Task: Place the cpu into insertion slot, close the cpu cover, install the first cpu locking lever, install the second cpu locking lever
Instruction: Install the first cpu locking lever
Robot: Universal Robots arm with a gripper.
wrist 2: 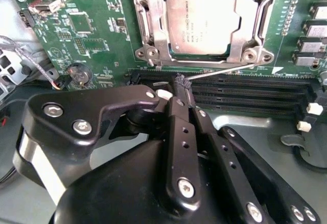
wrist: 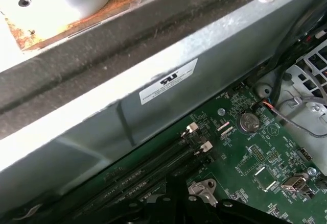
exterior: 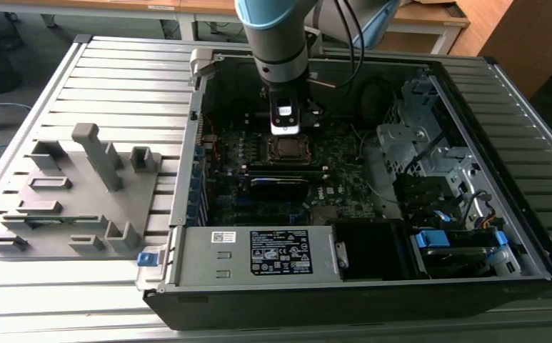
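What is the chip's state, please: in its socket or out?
In: the chip lies flat inside the socket's metal frame.

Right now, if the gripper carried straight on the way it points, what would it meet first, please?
The gripper looks shut on the end of the thin locking lever, so that comes first. Just beyond lie the black memory slots, though depth is unclear.

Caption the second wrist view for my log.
Gripper pinches a locking lever beside the cpu, seated under the closed cpu cover.
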